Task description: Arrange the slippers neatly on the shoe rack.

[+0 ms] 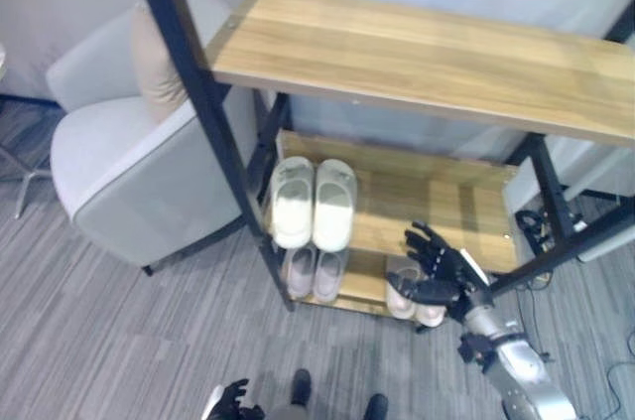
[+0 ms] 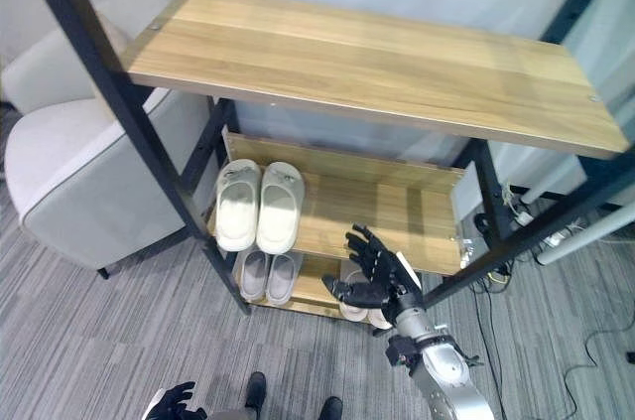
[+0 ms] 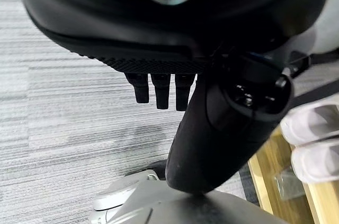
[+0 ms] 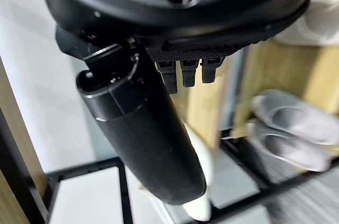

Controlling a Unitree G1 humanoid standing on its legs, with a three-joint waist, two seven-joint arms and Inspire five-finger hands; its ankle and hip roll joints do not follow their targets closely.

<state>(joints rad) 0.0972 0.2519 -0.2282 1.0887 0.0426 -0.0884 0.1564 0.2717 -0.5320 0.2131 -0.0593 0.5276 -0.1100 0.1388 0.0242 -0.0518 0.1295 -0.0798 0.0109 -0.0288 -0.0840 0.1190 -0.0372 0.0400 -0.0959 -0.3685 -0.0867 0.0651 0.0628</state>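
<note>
A white pair of slippers (image 1: pixel 314 202) lies side by side at the left end of the shoe rack's middle shelf (image 1: pixel 437 204). Below it, on the bottom shelf, sits a smaller grey pair (image 1: pixel 315 273). A beige pair (image 1: pixel 401 303) rests at the right of the bottom shelf. My right hand (image 1: pixel 442 266) hovers open just above that beige pair, fingers spread toward the middle shelf's front edge. In the right wrist view a pale slipper (image 4: pixel 200 192) shows past the thumb (image 4: pixel 148 144), and the grey pair (image 4: pixel 294 126) beyond. My left hand (image 1: pixel 233 400) hangs low by the floor, fingers relaxed.
The rack's wide wooden top shelf (image 1: pixel 427 53) overhangs the lower ones, and black frame posts (image 1: pixel 213 112) cross in front. A grey armchair (image 1: pixel 119 162) with a beige cushion (image 1: pixel 154 63) stands left of the rack. Cables (image 1: pixel 531 226) lie on the floor at the right.
</note>
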